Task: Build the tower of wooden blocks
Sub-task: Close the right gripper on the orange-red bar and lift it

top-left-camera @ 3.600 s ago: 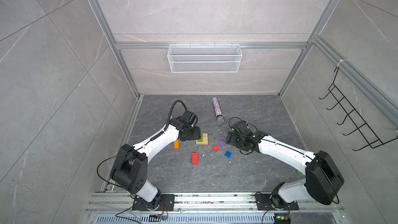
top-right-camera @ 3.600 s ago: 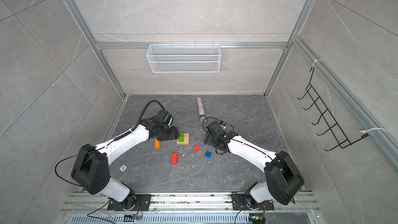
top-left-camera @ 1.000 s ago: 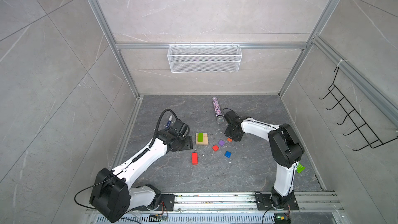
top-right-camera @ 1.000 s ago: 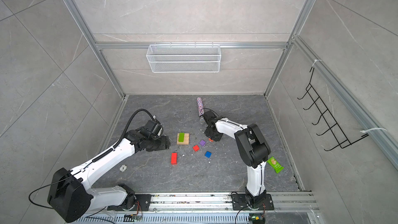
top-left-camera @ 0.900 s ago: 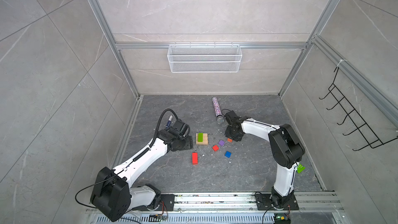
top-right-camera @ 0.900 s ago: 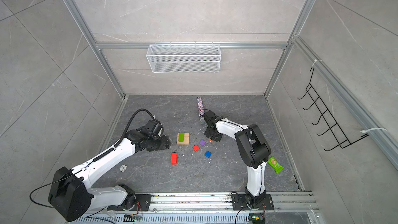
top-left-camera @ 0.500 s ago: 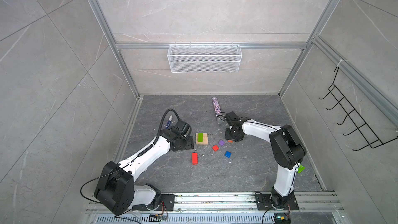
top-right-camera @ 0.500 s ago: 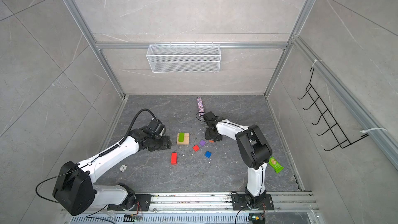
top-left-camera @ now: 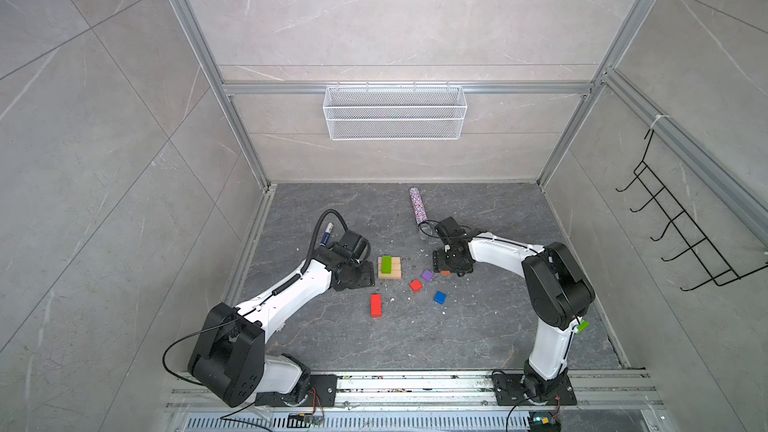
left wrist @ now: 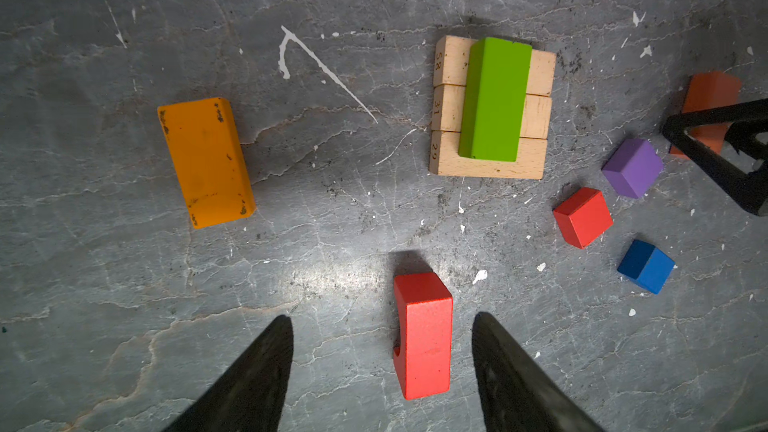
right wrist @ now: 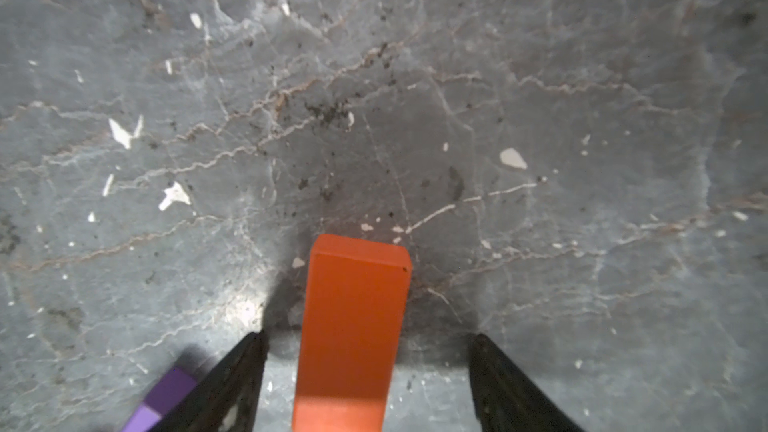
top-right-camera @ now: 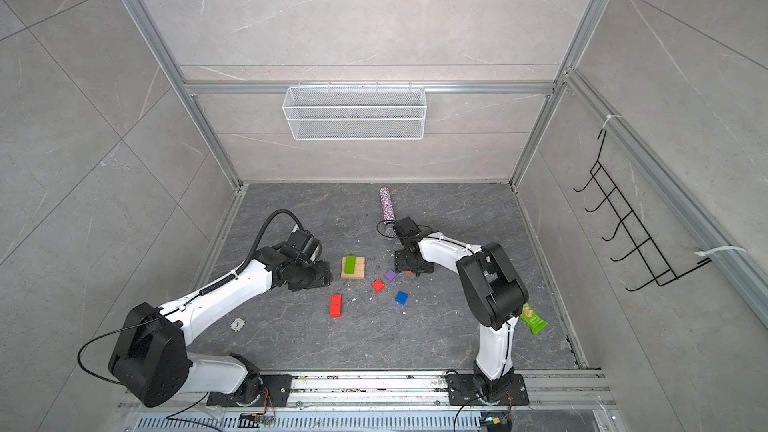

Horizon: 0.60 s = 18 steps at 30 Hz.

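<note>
Orange block (right wrist: pixel 353 326) lies between right gripper's (right wrist: pixel 366 335) parted fingers, apparently touching neither.

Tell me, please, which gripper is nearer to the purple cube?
Right. The right gripper stands open over the dark orange block, and the purple cube lies just beside one finger. The left gripper is on the far side of the tan base.

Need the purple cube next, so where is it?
In both top views the purple cube lies right of the tan base, between the red cube and the right gripper.
</note>
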Each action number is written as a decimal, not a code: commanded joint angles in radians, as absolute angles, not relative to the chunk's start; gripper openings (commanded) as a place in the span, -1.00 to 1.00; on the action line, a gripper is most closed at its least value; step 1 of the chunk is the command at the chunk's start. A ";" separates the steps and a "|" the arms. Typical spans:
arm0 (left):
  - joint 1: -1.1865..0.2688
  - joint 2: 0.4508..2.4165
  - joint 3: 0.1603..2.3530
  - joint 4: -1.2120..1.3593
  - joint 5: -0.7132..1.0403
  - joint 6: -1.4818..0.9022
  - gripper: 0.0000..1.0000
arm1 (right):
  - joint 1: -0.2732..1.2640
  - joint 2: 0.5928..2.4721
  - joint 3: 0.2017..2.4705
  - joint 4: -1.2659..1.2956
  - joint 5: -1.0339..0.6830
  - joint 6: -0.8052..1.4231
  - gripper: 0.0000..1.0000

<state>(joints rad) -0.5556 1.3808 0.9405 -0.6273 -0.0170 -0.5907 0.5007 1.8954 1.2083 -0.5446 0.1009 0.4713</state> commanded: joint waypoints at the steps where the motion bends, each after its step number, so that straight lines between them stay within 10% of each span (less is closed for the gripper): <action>1: -0.551 1.380 0.980 -0.627 -0.010 -0.569 0.41 | 0.498 1.916 1.235 -0.599 0.113 0.496 0.28; 6: -0.533 1.394 0.977 -0.605 0.011 -0.571 0.41 | 0.499 1.921 1.237 -0.590 0.121 0.527 -0.37; 18: -0.519 1.427 0.977 -0.589 0.023 -0.564 0.41 | 0.501 1.939 1.255 -0.538 0.141 0.528 -0.43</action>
<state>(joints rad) -0.5228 1.4204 0.9463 -0.6044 0.0097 -0.5873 0.4999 1.9087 1.2278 -0.5488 0.1272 0.5270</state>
